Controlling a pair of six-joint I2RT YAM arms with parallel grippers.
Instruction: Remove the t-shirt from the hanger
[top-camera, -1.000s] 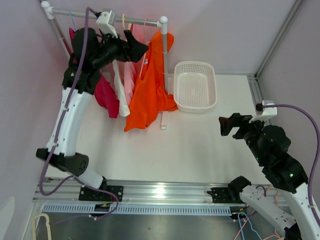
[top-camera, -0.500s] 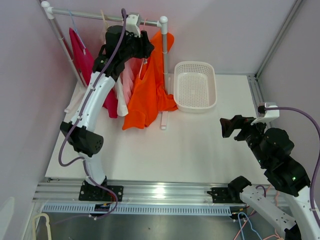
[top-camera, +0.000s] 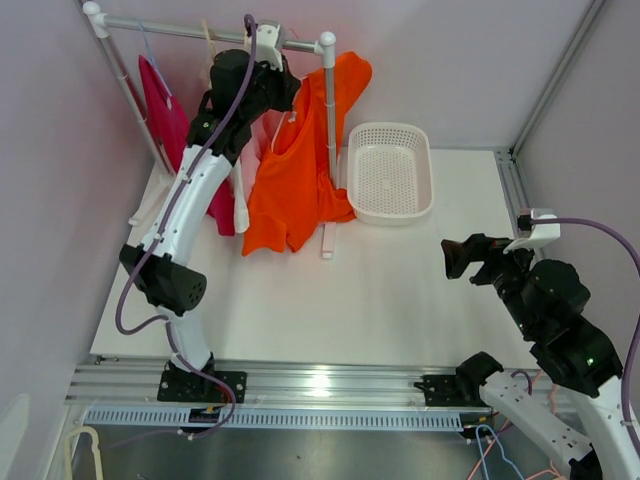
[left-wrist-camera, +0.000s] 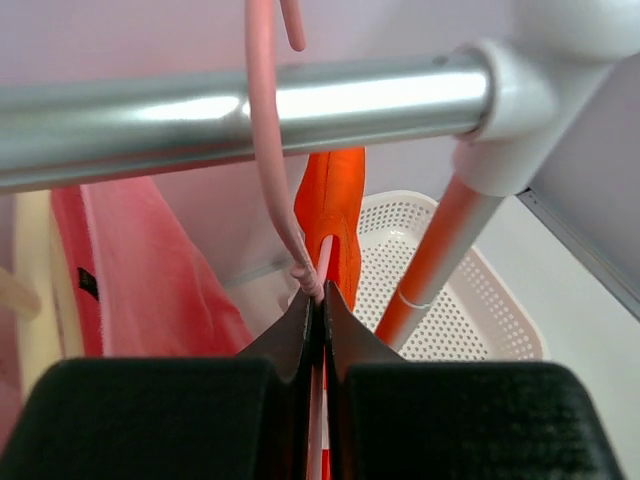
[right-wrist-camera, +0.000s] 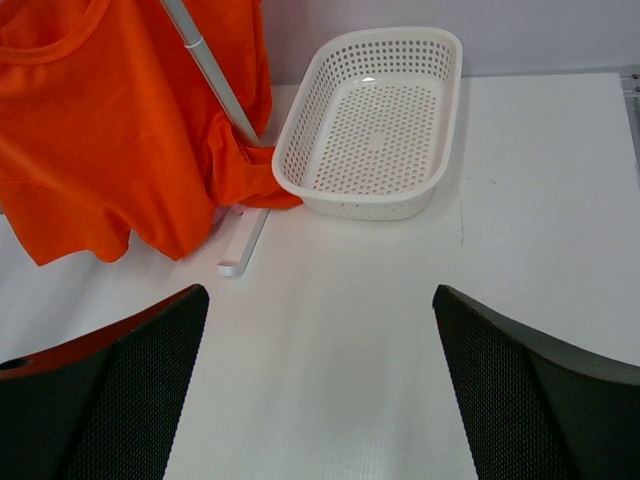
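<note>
Jaws of my left gripper (left-wrist-camera: 318, 300) pinch the thin pink wire hanger (left-wrist-camera: 268, 190) under the steel rail (left-wrist-camera: 150, 125), likely to steady it. The orange fabric t-shirt (top-camera: 295, 185) hangs on it. Right gripper (right-wrist-camera: 320, 290) is spread wide, idle over the desk (right-wrist-camera: 540, 200).

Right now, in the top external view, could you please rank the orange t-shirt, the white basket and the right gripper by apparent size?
1. orange t-shirt: largest.
2. white basket: clearly smaller.
3. right gripper: smallest, even though it may sit nearer the camera than the other two.
</note>
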